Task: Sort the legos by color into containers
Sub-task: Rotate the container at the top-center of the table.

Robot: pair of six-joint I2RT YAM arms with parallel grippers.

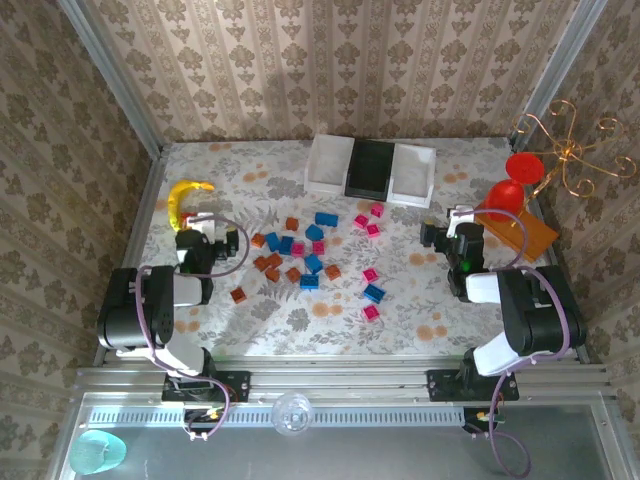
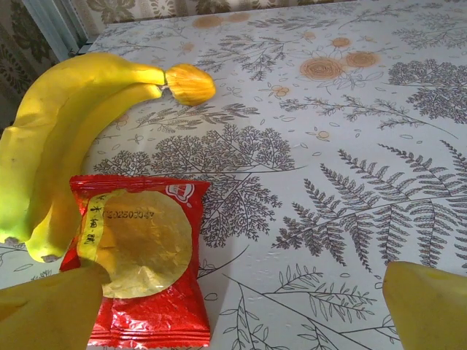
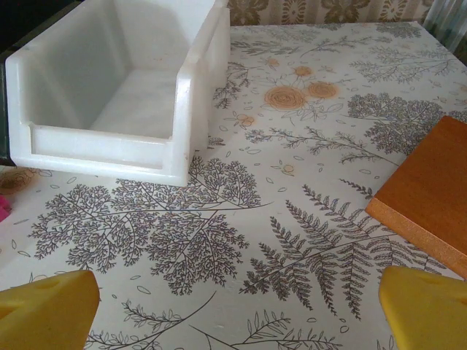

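- Nearest the lens: yellow fingertips (image 2: 44, 306) of left gripper (image 2: 237, 313), set as wide apart as can be, with nothing between them but bare table (image 2: 350, 182) and the near end of a red packet.
- Mostly beyond those jaws: red packet (image 2: 146, 262) lying flat, up against banana (image 2: 51, 138); neither part of the job.
- Same story for right gripper (image 3: 237, 310): jaws fully spread, holding nothing, hovering low with right white tray (image 3: 182, 109) ahead to one side and orange board (image 3: 430, 189) to the other.
- Scattered legos (image 1: 305, 255): all loose on the middle of the table, between the two arms and nearer than the trays. Blue and brown-orange mixed in a clump on the left; magenta mostly strewn to the right, one blue among them.
- Row of three containers (image 1: 370, 168) at the far edge: white, black, white. Both white ones apparently empty; black one too dark to judge for certain, though no brick visible inside.
- Progress, judged from that: nothing sorted yet, not one brick lifted, whole job ahead.
- Left to do: settle one colour per tray, then pick and drop some twenty bricks one at a time.
- Likely first call: right gripper toward the magenta pieces close by, left gripper away from banana and toward the clump.
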